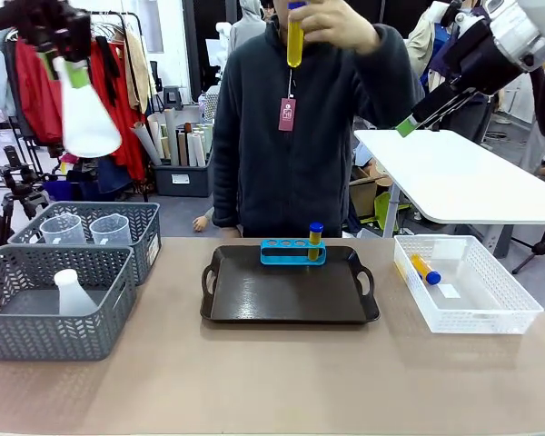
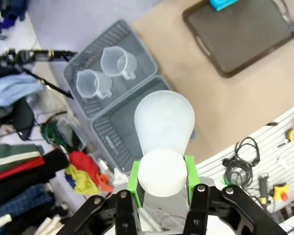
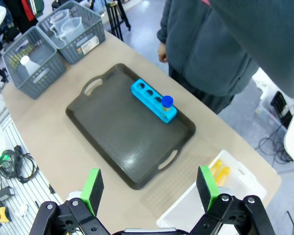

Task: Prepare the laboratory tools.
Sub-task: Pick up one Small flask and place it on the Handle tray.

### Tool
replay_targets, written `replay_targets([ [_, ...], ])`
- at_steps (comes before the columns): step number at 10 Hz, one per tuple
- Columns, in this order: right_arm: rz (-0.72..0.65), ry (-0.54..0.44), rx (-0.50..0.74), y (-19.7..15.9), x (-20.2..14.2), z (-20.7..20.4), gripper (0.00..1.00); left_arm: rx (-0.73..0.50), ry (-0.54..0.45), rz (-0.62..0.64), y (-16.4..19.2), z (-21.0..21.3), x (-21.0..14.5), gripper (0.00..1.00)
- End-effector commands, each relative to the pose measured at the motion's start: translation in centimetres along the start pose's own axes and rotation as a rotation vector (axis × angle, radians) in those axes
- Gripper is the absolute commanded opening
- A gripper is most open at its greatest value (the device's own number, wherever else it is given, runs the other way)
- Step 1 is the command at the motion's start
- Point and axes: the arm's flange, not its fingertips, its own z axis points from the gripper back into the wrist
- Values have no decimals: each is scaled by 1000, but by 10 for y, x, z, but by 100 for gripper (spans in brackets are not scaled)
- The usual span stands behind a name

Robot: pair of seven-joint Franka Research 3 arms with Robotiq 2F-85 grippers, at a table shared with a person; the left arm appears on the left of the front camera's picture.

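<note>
The left gripper hangs high above the left edge of the table, pointing straight down, its green pads clamped on the neck of a white flask. The right gripper hovers high over the table's right edge, angled down at it, jaws spread wide and empty.

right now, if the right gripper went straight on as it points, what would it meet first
Probably the black tray, on its bare floor short of the blue rack; nothing stands between it and the open right gripper, though depth is unclear.
</note>
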Motion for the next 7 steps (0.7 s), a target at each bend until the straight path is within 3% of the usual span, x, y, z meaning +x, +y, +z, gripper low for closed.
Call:
replay_targets([
  [1,0,-4,6,0,0,1,100,18,10,-94,-22,-1,30,0],
  [7,0,-4,6,0,0,1,100,-101,18,-283,-107,-52,92,0],
])
